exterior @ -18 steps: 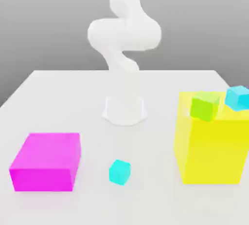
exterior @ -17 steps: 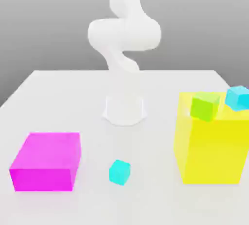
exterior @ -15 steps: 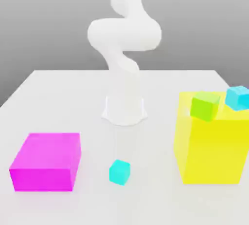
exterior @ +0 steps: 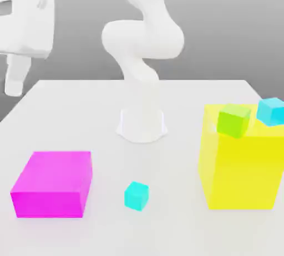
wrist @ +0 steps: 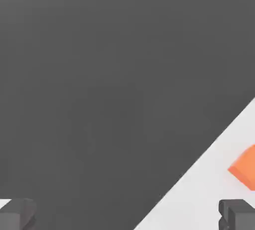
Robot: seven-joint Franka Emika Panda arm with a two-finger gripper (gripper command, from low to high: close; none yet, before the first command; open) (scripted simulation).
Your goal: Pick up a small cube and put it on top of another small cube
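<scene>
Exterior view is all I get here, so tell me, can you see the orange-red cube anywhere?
Observer: Yes. In the hand view the small orange-red cube lies on the white table, near its edge.
Operator: Is the gripper holding it?
Observer: No. The gripper is open, its two fingertips wide apart with nothing between them.
Operator: Is it over the cube yet?
Observer: Not squarely. The cube sits just above one fingertip in that picture, off to the side of the gap.
</scene>
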